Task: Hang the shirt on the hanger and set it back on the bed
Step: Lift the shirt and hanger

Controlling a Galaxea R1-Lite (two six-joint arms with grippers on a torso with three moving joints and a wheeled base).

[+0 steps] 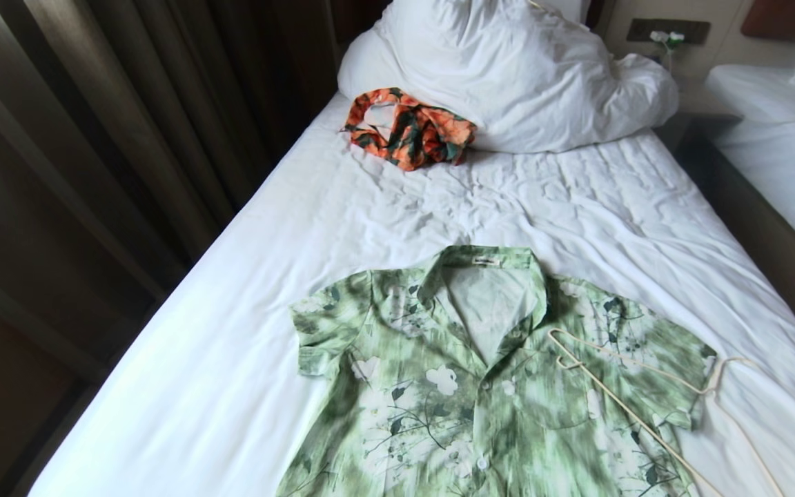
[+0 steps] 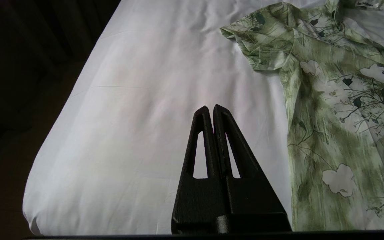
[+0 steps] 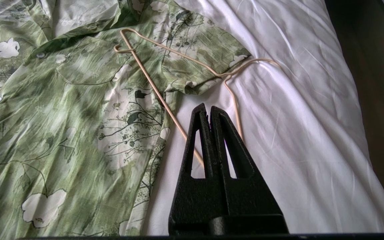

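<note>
The light green flowered shirt [image 1: 453, 386] lies flat, collar away from me, on the white sheet of the bed [image 1: 246, 331]. The thin cream wire hanger [image 1: 635, 407] lies across the shirt's right shoulder and sleeve, its hook out on the sheet to the right. Neither arm shows in the head view. My left gripper [image 2: 210, 108] is shut and empty above bare sheet, left of the shirt [image 2: 328, 110]. My right gripper [image 3: 207, 108] is shut and empty, hovering short of the hanger [image 3: 155, 88], whose lower wire passes behind its fingers, beside the shirt [image 3: 62, 110].
An orange-and-dark-green floral garment [image 1: 408, 130] sits crumpled at the foot of the bulky white duvet [image 1: 508, 69] near the head of the bed. Dark curtains [image 1: 94, 138] hang along the left side. A second white bed [image 1: 784, 145] stands to the right across a dark gap.
</note>
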